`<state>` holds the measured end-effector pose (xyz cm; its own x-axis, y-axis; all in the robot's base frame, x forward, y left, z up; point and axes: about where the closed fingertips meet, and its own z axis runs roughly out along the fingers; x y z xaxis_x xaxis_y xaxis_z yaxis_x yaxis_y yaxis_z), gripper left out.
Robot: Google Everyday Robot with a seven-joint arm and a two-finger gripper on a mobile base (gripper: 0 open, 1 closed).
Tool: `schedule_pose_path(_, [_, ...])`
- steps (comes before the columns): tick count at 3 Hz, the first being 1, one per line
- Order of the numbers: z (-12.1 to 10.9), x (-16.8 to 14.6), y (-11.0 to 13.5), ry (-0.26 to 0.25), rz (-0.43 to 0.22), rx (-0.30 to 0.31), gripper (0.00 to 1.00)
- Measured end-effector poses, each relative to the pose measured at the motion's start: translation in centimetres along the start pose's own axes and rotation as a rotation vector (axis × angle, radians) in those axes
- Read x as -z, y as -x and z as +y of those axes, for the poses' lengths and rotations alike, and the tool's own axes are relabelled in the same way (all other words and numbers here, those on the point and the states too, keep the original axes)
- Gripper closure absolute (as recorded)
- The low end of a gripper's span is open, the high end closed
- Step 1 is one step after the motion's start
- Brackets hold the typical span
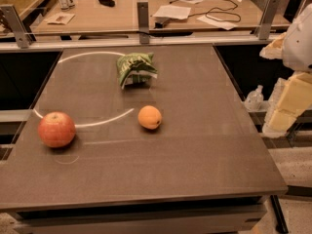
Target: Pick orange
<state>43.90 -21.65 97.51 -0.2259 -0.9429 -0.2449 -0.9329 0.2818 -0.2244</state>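
The orange (149, 117) lies untouched at frame centre; my gripper (288, 104) hangs at the right edge, well apart, and it is open. Approach and grasp remain.

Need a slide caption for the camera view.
Orange mid-table, apple left, green snack bag behind; gripper beyond the right edge.

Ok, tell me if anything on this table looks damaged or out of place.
Only the green bag stands out: crumpled, lying toward the far side of the table. The orange and apple sit whole and apart. The tool hangs beyond the table's right edge, touching neither fruit.
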Motion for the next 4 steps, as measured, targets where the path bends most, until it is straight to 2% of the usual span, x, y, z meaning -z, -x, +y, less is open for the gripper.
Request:
schedule_pose_path(1, [-0.4, -1.9, -1.5, 0.043, -0.116, -0.044, 0.0])
schedule_pose_path(2, [-0.3, -4.5, -2.4, 0.076, -0.33, -0.051, 0.0])
schedule_pose_path(3, [1.2, -4.4, -1.4, 0.084, -0.545, 0.013, 0.0])
schedule_pose_path(4, [3.3, -2.7, 1.8, 0.099, -0.734, 0.045, 0.0])
